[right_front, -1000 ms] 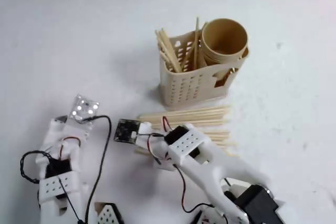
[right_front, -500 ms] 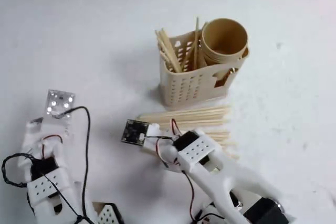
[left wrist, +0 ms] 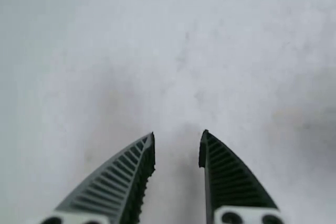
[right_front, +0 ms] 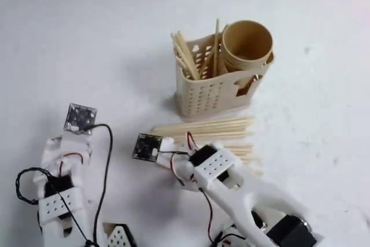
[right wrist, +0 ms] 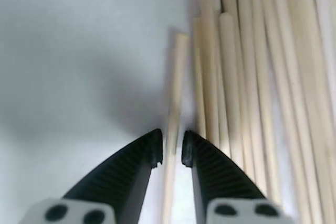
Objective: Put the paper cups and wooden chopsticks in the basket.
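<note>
The basket (right_front: 215,92) is seen upright near the middle of the tabletop (right_front: 87,44). The paper cups (right_front: 247,43) are stacked inside it, on the side away from the left arm (right_front: 60,184). A few upright chopsticks (right_front: 188,57) are stood in its other compartment, leaning outward over the rim.

The loose chopsticks (right_front: 209,126) are laid flat on the tabletop just in front of the basket, in a rough row running sideways. The nearer part of the row is covered by the right arm (right_front: 232,179).

In the right wrist view, the right claw (right wrist: 170,156) is set down at the edge of that row. A single chopstick (right wrist: 176,82), slightly apart from the rest, is held between the two tips. The claw is nearly closed, with both tips seemingly against the stick's sides. The remaining sticks (right wrist: 252,77) are packed just beside it.

The left claw (left wrist: 177,141) is seen over bare tabletop, well apart from the basket. It is partly open, with nothing gripped between its ribbed fingers (left wrist: 131,174).
</note>
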Robot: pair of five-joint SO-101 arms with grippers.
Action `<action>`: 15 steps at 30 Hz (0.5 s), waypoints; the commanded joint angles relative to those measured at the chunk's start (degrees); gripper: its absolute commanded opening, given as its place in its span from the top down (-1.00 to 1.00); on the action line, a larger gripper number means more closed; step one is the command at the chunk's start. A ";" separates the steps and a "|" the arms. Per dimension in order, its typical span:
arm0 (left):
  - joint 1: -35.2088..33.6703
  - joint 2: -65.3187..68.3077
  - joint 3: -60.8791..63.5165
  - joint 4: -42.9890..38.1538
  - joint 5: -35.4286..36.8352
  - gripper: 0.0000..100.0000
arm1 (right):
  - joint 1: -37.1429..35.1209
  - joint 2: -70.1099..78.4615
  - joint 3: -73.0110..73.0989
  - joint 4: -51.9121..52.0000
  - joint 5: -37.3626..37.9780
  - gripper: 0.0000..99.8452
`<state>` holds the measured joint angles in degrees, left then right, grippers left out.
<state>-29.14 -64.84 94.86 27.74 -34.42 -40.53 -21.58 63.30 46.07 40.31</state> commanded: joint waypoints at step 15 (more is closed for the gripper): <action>1.10 -0.57 0.26 -2.64 0.18 0.69 | 9.01 -31.16 -7.56 14.11 -4.75 0.97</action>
<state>-29.14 -64.84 95.30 26.59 -34.42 -32.18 -43.74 60.66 56.09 38.02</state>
